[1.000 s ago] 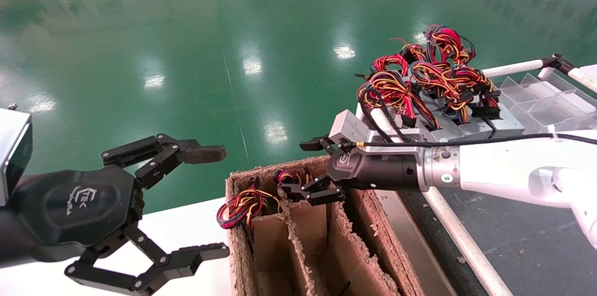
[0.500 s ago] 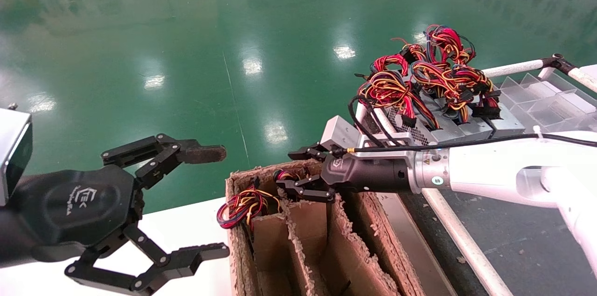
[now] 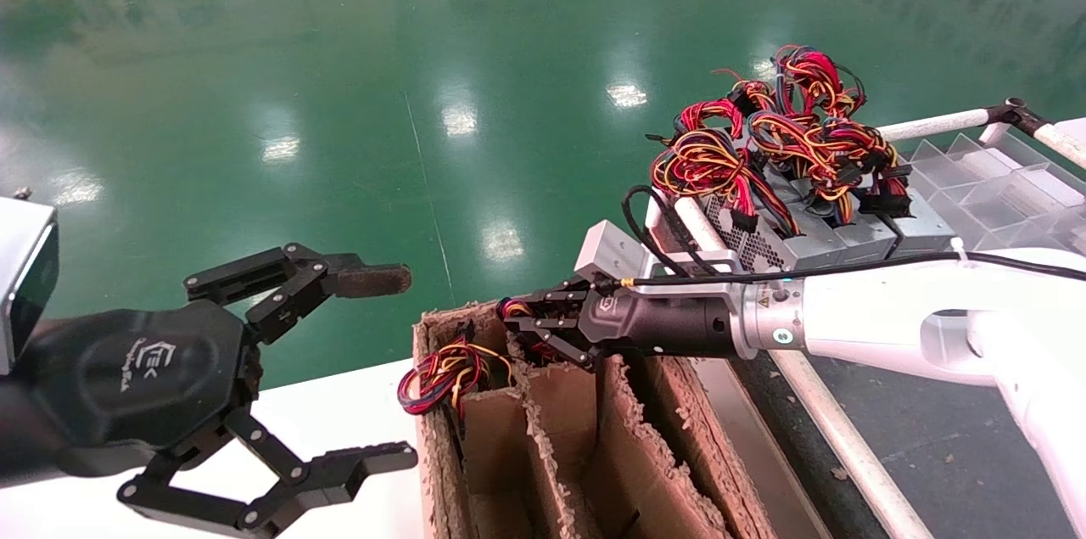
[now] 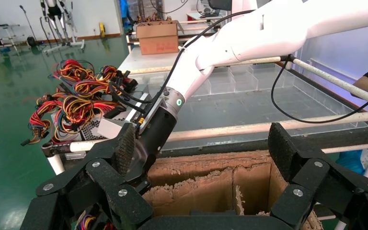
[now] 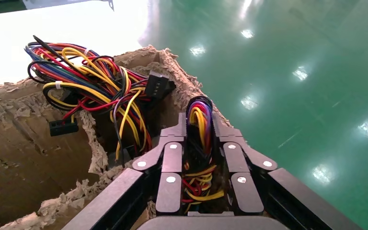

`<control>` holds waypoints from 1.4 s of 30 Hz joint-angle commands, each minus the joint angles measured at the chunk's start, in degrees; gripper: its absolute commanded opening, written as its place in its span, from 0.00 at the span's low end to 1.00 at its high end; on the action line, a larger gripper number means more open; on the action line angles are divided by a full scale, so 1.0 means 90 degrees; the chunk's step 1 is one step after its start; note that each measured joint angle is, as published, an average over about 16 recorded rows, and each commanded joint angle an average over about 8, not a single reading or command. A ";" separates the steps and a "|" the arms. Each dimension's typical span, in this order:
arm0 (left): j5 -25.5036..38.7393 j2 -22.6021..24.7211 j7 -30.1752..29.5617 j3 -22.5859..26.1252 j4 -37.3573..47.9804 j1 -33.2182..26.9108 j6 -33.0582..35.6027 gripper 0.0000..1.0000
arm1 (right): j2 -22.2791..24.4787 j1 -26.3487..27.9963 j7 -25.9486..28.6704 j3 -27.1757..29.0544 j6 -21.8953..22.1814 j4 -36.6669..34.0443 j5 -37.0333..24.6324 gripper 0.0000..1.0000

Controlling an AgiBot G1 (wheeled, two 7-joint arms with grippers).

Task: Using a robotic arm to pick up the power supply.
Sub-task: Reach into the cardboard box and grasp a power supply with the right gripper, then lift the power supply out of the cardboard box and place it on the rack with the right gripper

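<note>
The power supply sits hidden down in the cardboard box; only its wire bundle shows, pinched between the nearly closed fingers of your right gripper. Lift now and the wires may slip or strain (the metal body isn't gripped), snagging on the ragged dividers or the neighbouring loom. The left gripper waits spread wide, empty, over the white table.
</note>
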 commanded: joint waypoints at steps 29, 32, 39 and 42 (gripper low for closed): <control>-0.0001 0.0000 0.0001 0.0001 0.0000 0.0000 0.0000 1.00 | 0.1193 0.0580 -0.0202 0.0627 -0.1552 0.0364 0.0932 0.00; -0.0001 -0.0001 0.0001 0.0001 0.0000 0.0000 -0.0001 1.00 | 0.1404 0.0624 -0.0097 0.0684 -0.1598 0.0602 0.1049 0.00; -0.0001 -0.0001 0.0001 0.0002 0.0000 0.0000 -0.0001 1.00 | 0.2042 0.0539 0.0383 0.0745 -0.1605 0.1666 0.1336 0.00; -0.0001 -0.0001 0.0001 0.0002 0.0000 0.0000 -0.0001 1.00 | 0.2371 0.0422 0.0704 0.0769 -0.1556 0.2292 0.1476 0.00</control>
